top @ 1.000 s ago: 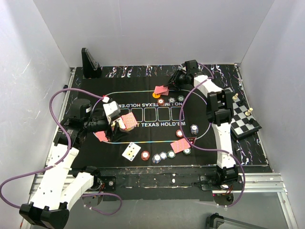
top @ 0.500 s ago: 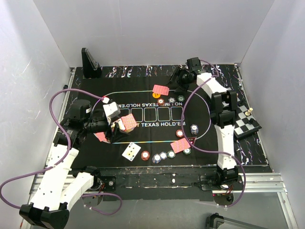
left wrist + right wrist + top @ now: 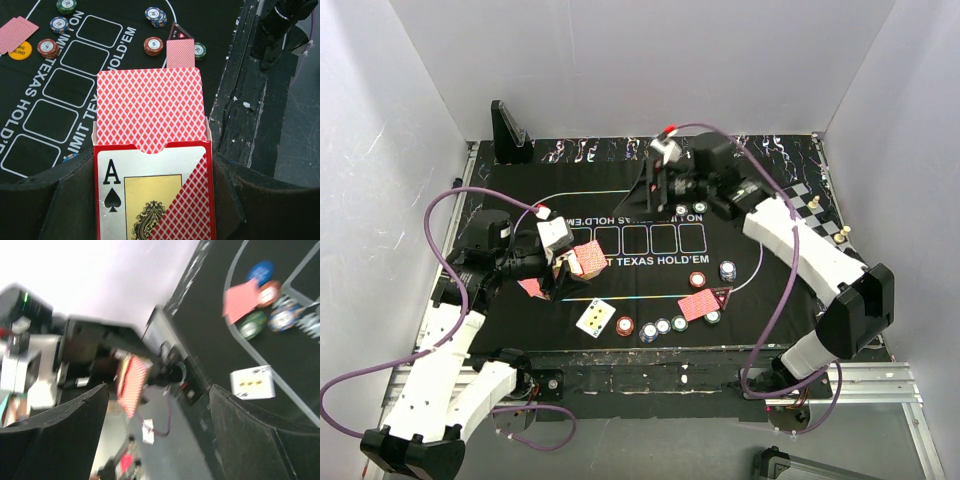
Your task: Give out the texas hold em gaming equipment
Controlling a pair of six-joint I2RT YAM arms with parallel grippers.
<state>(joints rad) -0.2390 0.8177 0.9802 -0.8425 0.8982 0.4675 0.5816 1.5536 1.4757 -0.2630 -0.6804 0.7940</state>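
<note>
My left gripper [image 3: 570, 262] is shut on a card box [image 3: 150, 200] with an ace of spades on its front. Red-backed cards [image 3: 150, 107] stick out of its top. My right gripper [image 3: 655, 190] hangs above the far middle of the mat, open and holding nothing; its view is blurred, with both fingers [image 3: 55, 432] spread wide. On the mat lie a face-up card [image 3: 595, 317], red-backed cards [image 3: 698, 305] beside a triangular marker [image 3: 179, 33], and a row of chips [image 3: 663, 326]. More red cards [image 3: 17, 31] lie by an orange chip [image 3: 20, 50].
The black mat [image 3: 640, 240] covers the table's middle. Chess pieces [image 3: 842, 231] stand at the right, partly behind my right arm. A black stand [image 3: 508, 130] sits at the back left. White walls close in on three sides.
My right gripper opened and let go of red cards at the mat's far side, then swung left over them. The left arm with the card box has not moved.
</note>
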